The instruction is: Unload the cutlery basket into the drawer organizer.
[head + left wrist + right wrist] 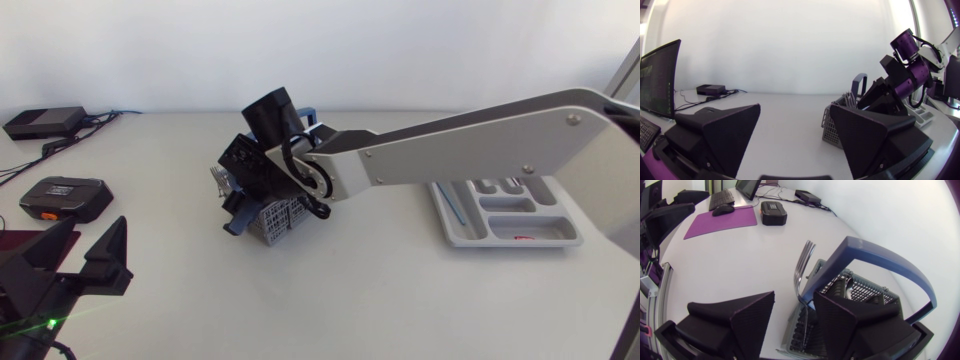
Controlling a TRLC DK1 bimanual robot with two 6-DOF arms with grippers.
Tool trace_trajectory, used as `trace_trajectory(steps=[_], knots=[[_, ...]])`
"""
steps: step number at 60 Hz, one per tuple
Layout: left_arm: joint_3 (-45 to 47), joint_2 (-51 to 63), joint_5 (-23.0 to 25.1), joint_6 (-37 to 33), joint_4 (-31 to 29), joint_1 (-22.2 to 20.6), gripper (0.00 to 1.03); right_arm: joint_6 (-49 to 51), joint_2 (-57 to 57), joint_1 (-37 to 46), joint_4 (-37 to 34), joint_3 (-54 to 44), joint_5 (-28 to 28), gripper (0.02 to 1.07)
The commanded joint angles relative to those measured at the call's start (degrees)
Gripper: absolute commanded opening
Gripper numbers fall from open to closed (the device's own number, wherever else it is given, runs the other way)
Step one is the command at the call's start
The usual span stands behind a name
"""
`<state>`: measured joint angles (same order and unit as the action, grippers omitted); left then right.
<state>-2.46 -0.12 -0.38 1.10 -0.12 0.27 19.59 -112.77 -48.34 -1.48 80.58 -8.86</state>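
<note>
The grey cutlery basket [278, 218] with a blue handle [890, 262] stands mid-table. A silver fork [802, 265] sticks up, tines uppermost, from the basket's [860, 292] left corner. My right gripper [794, 315] is over that corner, and the fork's stem runs down between its fingers. The fingers still stand apart, and only one is close to the stem. The right gripper [240, 190] reaches in from the right. The white drawer organizer [450, 228] lies at the far right. My left gripper [795, 135] is open and empty at the front left, facing the basket [832, 127].
A black device with orange trim [65, 197] and a black box [45, 122] with cables sit at the left. A purple mat [720, 222] lies at the front left. The organizer holds a blue item [455, 210] and a small red one [525, 237].
</note>
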Motion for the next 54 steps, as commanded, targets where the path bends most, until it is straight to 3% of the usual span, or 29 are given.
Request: trace_trajectory(steps=[1, 29, 42, 49, 54], knots=[[0.7, -0.6, -0.7, 0.0, -1.7, 1.0, 0.96, 0.4, -0.3, -0.8, 0.4, 0.6, 0.3, 0.52], [1.0, -0.7, -0.7, -0.5, -2.6, 0.8, 0.96, 0.0, -1.3, -2.1, 0.5, 2.5, 2.2, 0.52], [1.0, -0.7, -0.7, -0.5, -2.6, 0.8, 0.96, 0.0, -4.5, -2.6, -0.5, 5.4, 3.5, 0.46], [1.0, -0.7, -0.7, -0.5, -2.7, 0.8, 0.96, -0.2, -6.5, -2.6, -1.1, 7.6, 3.5, 0.26], [1.0, -0.7, -0.7, -0.5, -2.7, 0.8, 0.96, -1.2, -7.7, -2.2, -2.7, 9.2, 3.3, 0.21]])
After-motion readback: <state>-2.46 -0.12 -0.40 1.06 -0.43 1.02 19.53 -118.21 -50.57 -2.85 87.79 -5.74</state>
